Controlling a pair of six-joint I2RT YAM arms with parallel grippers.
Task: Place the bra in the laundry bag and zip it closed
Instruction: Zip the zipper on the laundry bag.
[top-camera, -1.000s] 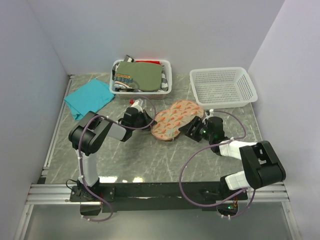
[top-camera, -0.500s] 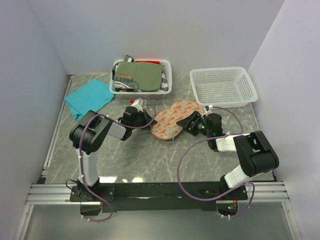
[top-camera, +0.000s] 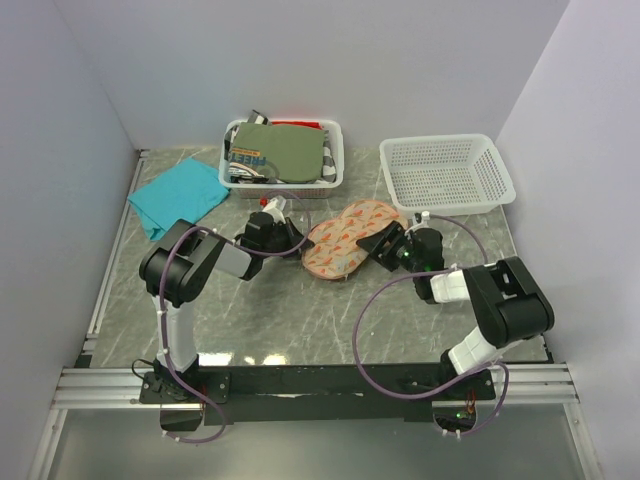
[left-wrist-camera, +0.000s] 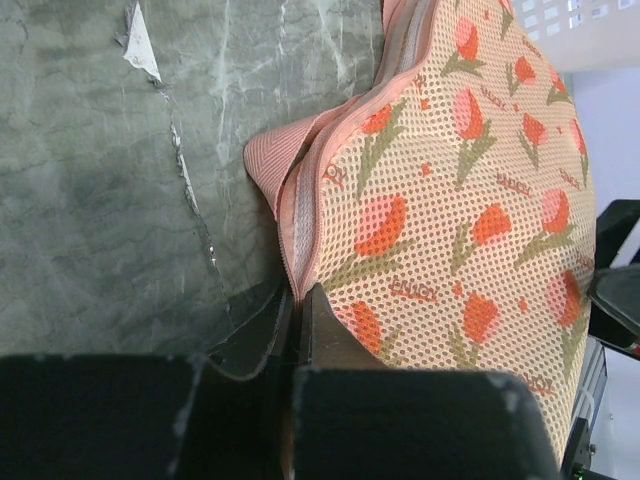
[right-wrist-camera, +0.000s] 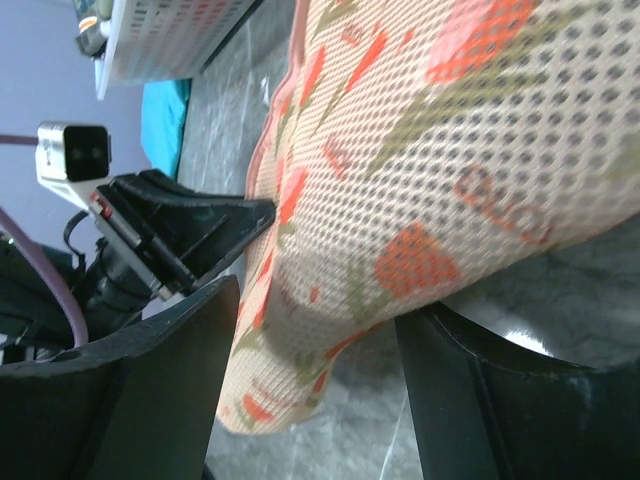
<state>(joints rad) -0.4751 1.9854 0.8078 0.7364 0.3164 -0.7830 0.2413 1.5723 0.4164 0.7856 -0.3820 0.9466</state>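
Note:
The laundry bag lies flat in the middle of the table, pinkish-beige mesh with orange-red tulip print. My left gripper is shut on the bag's left edge; in the left wrist view the fingertips pinch the pink seam beside the zipper, with the bag spread out beyond. My right gripper is open at the bag's right edge; in the right wrist view the jaws stand wide apart with the bag's lobe hanging between them. The bra is not in view.
A white basket holding an olive-green garment stands at the back. An empty white mesh basket sits at the back right. A teal cloth lies at the back left. The left gripper shows in the right wrist view.
My right gripper has moved slightly toward the back, so its open jaws now straddle the bag's right edge. The left gripper has kept its hold and not moved.

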